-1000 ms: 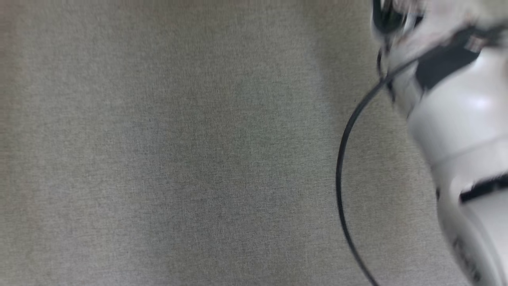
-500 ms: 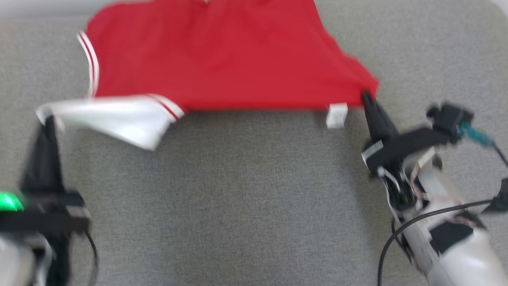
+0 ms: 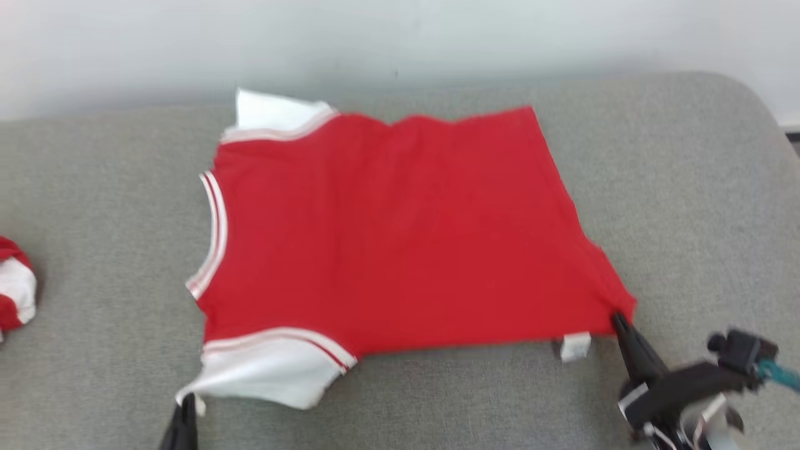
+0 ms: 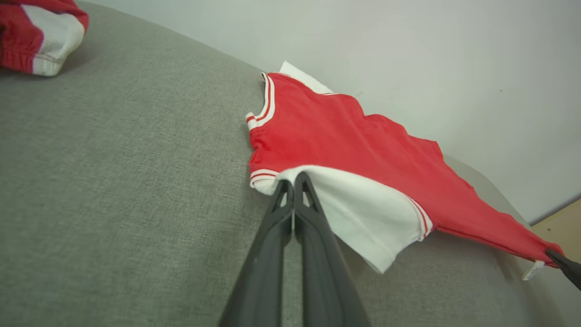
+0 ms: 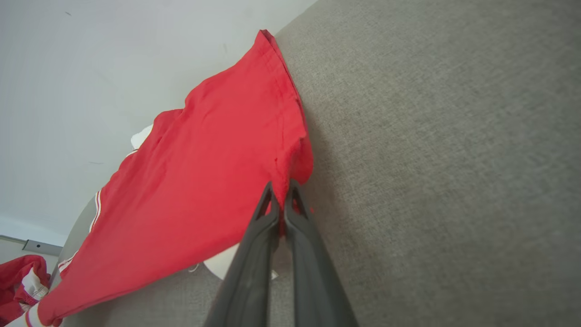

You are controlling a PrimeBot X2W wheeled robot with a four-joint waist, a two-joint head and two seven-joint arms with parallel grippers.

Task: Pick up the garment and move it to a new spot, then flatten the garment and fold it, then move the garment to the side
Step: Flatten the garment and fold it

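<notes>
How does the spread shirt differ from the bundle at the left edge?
The shirt lies spread nearly flat on the grey surface; the bundle is crumpled in a heap. The shirt is pinched at its near sleeve by the left gripper and at its near hem corner by the right gripper; the bundle lies apart, untouched. Both are red with white parts.

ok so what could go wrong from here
1. The left gripper pinches just the edge of the white sleeve and the right gripper just the hem corner of the red shirt; a hard tug could slip either free.
2. The far sleeve lies at the back edge of the grey cushion and could bunch against the wall.
3. Moved left, it may land on the other garment.
</notes>
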